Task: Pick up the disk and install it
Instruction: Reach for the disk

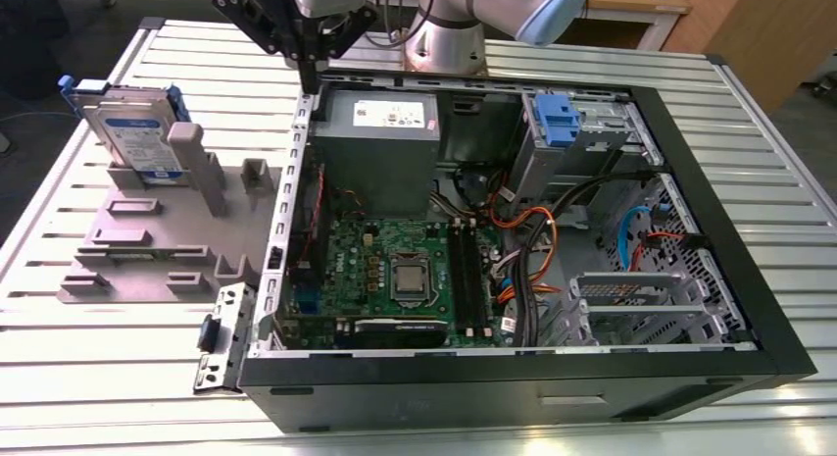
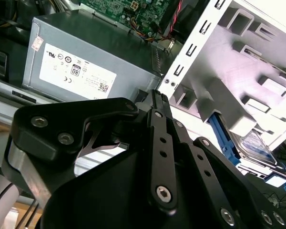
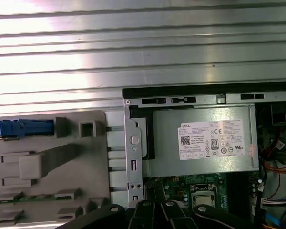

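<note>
The disk stands on edge in a grey plastic holder at the exterior view's left, its white-and-blue label facing out and its blue bracket around it. In the second wrist view the disk leans behind a grey post of the holder; in the first wrist view its blue bracket shows edge-on. My gripper hangs above the far left corner of the open computer case, to the right of the disk and apart from it. Its black fingers meet at the tips with nothing between them.
The case lies open on a ribbed metal table. Inside are a grey power supply with a white sticker, a motherboard, coloured cables, a blue-tabbed drive bay and a metal cage.
</note>
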Controlling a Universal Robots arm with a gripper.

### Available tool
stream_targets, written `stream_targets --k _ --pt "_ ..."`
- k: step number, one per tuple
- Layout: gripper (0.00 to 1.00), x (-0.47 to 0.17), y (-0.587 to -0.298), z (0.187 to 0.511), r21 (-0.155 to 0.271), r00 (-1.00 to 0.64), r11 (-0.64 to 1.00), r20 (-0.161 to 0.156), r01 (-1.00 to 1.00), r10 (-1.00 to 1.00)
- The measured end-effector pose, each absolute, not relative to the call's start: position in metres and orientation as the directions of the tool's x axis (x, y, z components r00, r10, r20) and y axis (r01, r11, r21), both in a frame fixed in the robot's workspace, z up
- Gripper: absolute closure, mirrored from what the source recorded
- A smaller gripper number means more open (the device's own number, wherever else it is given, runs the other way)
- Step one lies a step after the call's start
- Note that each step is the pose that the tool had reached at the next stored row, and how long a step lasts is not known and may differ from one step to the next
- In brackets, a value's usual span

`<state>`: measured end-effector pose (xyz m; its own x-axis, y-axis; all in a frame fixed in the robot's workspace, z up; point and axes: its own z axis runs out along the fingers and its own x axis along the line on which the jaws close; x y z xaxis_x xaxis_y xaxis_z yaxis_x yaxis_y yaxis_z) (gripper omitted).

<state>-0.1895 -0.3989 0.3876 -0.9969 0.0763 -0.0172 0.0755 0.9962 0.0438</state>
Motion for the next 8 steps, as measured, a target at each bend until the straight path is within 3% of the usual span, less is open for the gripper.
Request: stream_targets --k 8 --pt "0.89 -0.1936 -0.3989 0.3876 0.044 -0.997 0.996 -0.017 0.075 0.076"
